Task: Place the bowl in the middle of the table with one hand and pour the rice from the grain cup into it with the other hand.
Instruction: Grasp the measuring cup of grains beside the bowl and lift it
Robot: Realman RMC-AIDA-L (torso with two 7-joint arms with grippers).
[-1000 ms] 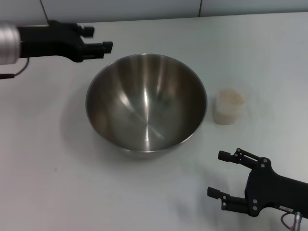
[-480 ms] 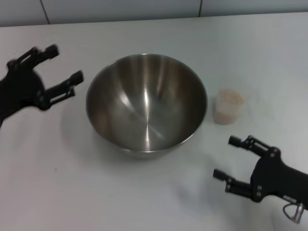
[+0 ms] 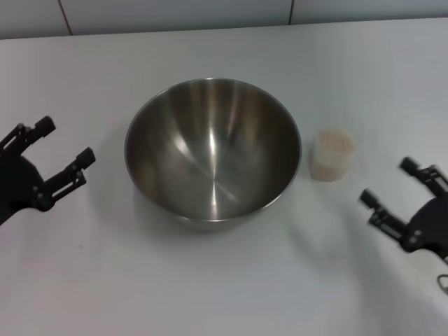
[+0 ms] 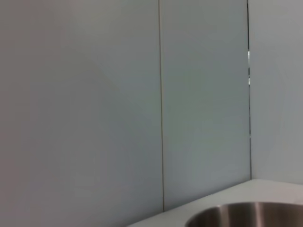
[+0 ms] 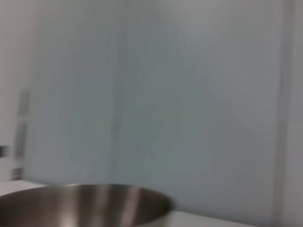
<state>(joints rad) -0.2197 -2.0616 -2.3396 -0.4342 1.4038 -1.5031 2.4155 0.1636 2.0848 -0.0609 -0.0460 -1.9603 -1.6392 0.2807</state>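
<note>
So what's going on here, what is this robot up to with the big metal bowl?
Nothing is being held right now. The bowl sits empty near the middle of the table, and the grain cup, with rice in it, stands upright just beside it on the robot's right. The left gripper hovers open off the bowl's left side, and the right gripper hovers open near the cup without touching it. The rice has not yet been poured.

Pale panelled wall [image 4: 94, 94] behind, thin vertical seams; lighting seemingly even.
</note>
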